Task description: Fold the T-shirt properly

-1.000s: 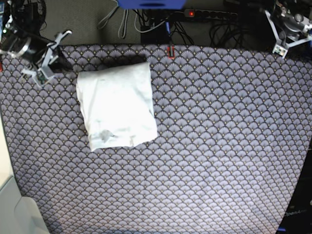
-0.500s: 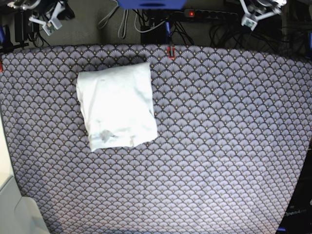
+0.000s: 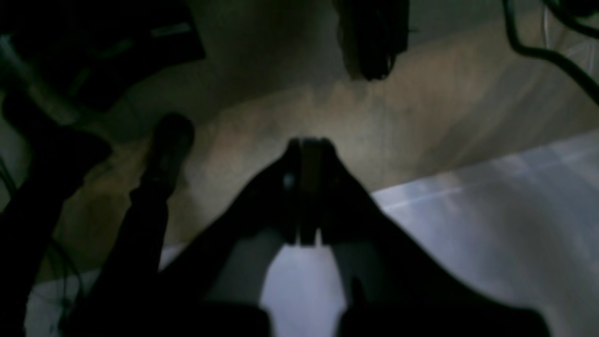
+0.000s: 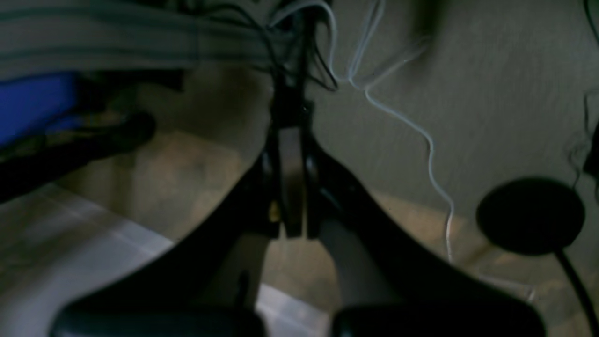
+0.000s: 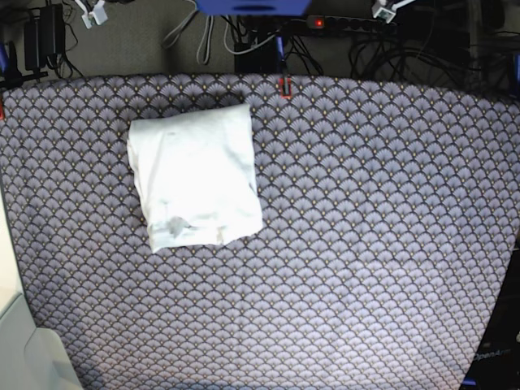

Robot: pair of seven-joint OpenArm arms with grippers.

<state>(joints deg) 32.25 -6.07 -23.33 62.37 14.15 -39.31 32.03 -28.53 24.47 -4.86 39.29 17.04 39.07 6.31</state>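
The white T-shirt (image 5: 195,175) lies folded into a compact rectangle on the patterned table cover (image 5: 349,244), left of the middle, with a small grey mark near its front edge. Nothing touches it. Only the tips of both grippers show at the top edge of the base view: the left gripper (image 5: 383,10) at the upper right, the right gripper (image 5: 91,11) at the upper left. In the left wrist view the left gripper (image 3: 309,145) is shut and holds nothing. In the right wrist view the right gripper (image 4: 290,126) is shut and holds nothing. Both hang over the floor behind the table.
Cables and a power strip (image 5: 349,24) lie on the floor behind the table's far edge. A blue object (image 5: 252,6) sits at the top middle. A white surface (image 5: 16,341) borders the table at the lower left. A round black base (image 4: 531,215) stands on the floor.
Both arms have drawn back and down from the table's far corners until only their tips show at the top edge. The T-shirt has not moved.
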